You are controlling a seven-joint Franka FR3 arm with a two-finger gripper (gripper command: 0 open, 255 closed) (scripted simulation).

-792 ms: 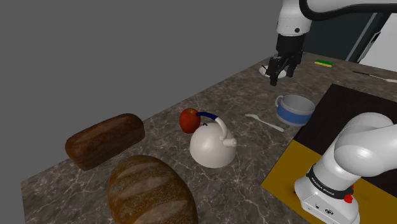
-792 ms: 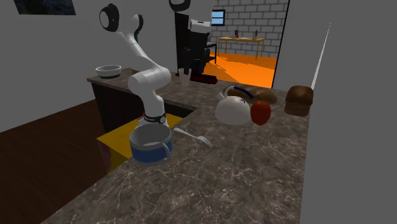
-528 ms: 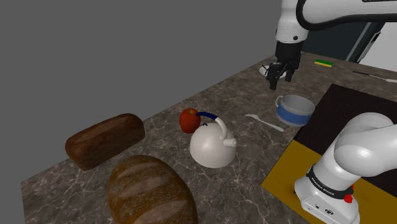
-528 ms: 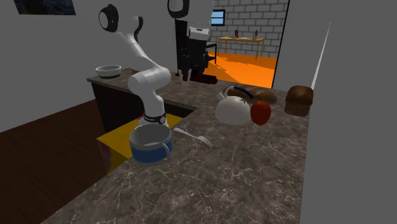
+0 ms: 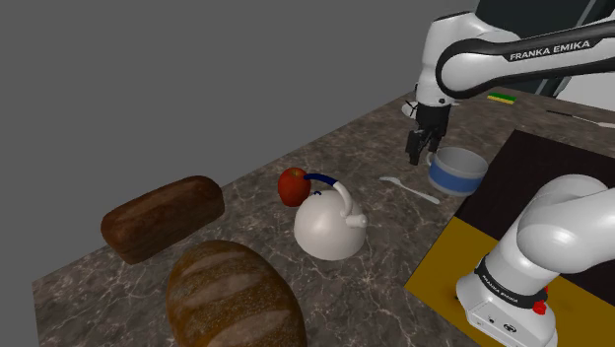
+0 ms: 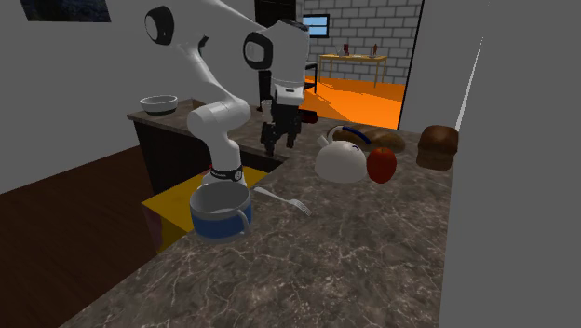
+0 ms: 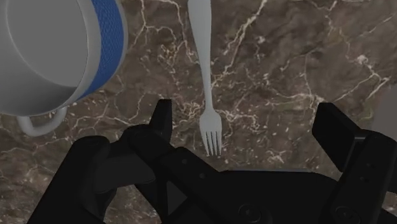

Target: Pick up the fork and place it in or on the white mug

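A pale grey fork [image 5: 409, 189] lies flat on the dark marble counter, next to a white mug with a blue band [image 5: 456, 170]. In the second exterior view the fork [image 6: 284, 201] rests just right of the mug [image 6: 221, 212]. My black gripper [image 5: 420, 153] hangs above the counter, close to the mug and over the fork's far end. Seen from the wrist, the gripper [image 7: 248, 118] is open with its fingers wide apart. The fork [image 7: 207, 76] points its tines toward the gap, untouched. The mug [image 7: 51, 51] stands off to one side.
A white kettle [image 5: 330, 225] with a blue handle and a red apple [image 5: 293, 185] stand near the fork. Two brown loaves [image 5: 163, 217] [image 5: 232, 296] lie at the shoulder view's left. A green sponge [image 5: 503, 97] sits farther back. The yellow stand top [image 5: 448, 261] borders the counter.
The gripper has come down from the back of the counter toward the mug and fork, and now hangs lower and nearer to them. Nothing on the counter moved.
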